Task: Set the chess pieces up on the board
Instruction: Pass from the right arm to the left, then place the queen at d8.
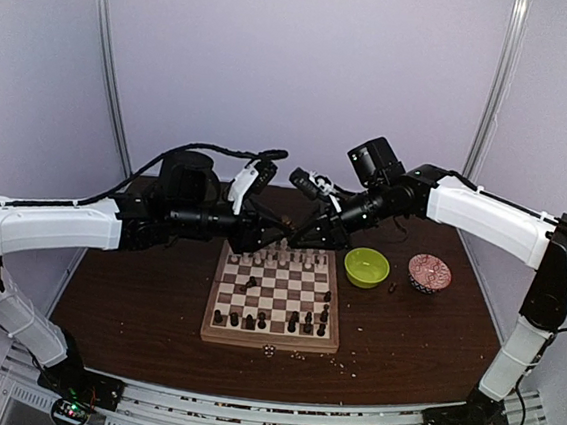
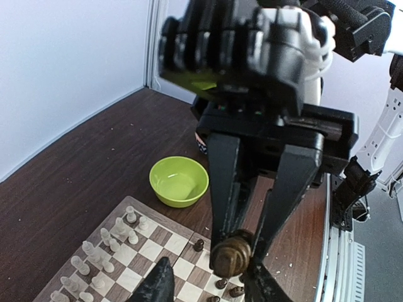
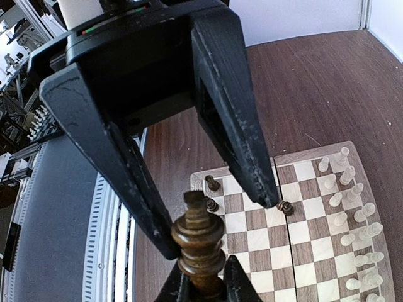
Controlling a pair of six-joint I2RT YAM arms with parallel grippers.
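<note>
— Brown wooden worktop [image 1: 135,299], with the checked board [image 1: 269,342] in the middle. Where is the piece?
— My right end effector [image 3: 206,284] pinches a shiny, round dark brown chess piece [image 3: 196,236] above the board. My left end effector [image 3: 217,223] is spread wide around it.

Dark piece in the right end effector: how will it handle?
Probably stiff and light: the dark brown piece looks like small turned wood. Its glossy rounded rings may let it pivot in the right end effector, which pinches it low. Tall and narrow, it likely tips easily on the board.
</note>
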